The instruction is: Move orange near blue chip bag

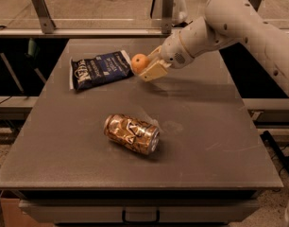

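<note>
Grey and matte, the desk (pixel 215 126) has a flat, faintly scuffed top with a straight front edge. On its far left part lies the blue chip bag (pixel 99 69), a flat, crinkly navy packet with white lettering and pale crimped ends, turned slightly askew.

Just at the bag's right end sits the orange (pixel 140 63), small, round and smooth-skinned. It is clasped in the gripper (pixel 144 65), whose blocky beige fingers (pixel 154 72) close around the fruit from the side away from the bag. In this view the orange meets the bag's right edge. Whether the two actually touch cannot be told. A soft shadow falls on the desk further right of the bag, under the arm.

Behind the gripper, stretching away from the bag to the right, the arm (pixel 229 18) is a thick, rounded, cream-coloured tube with a matte shell and a bent elbow near the upper right.

Well in front of the bag, towards the near edge of the desk, a drink can (pixel 131 134) lies on its side. It is a shiny metal cylinder patterned in brown and gold, and its silvery end faces right.
</note>
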Controlling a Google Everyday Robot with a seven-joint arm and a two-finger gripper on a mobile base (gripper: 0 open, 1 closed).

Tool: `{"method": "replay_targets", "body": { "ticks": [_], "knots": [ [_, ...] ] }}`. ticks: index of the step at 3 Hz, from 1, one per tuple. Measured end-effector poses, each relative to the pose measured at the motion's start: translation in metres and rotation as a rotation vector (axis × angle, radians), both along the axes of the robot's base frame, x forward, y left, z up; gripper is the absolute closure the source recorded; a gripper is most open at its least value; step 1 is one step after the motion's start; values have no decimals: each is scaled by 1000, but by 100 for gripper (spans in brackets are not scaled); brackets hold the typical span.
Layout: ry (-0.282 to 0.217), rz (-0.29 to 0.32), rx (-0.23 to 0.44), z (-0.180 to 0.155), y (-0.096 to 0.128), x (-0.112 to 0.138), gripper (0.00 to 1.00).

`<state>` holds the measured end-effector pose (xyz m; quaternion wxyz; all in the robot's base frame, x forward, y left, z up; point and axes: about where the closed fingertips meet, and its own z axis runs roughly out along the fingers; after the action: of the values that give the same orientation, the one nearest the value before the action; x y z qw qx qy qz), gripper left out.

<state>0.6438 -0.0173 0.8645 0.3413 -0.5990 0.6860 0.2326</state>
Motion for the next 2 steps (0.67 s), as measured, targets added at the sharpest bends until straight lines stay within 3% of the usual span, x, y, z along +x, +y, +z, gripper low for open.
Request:
{"method": "replay_targets", "body": {
  "ticks": [2],
  "knots": [
    [66,9,17,-20,18,3,59]
  ]
}}
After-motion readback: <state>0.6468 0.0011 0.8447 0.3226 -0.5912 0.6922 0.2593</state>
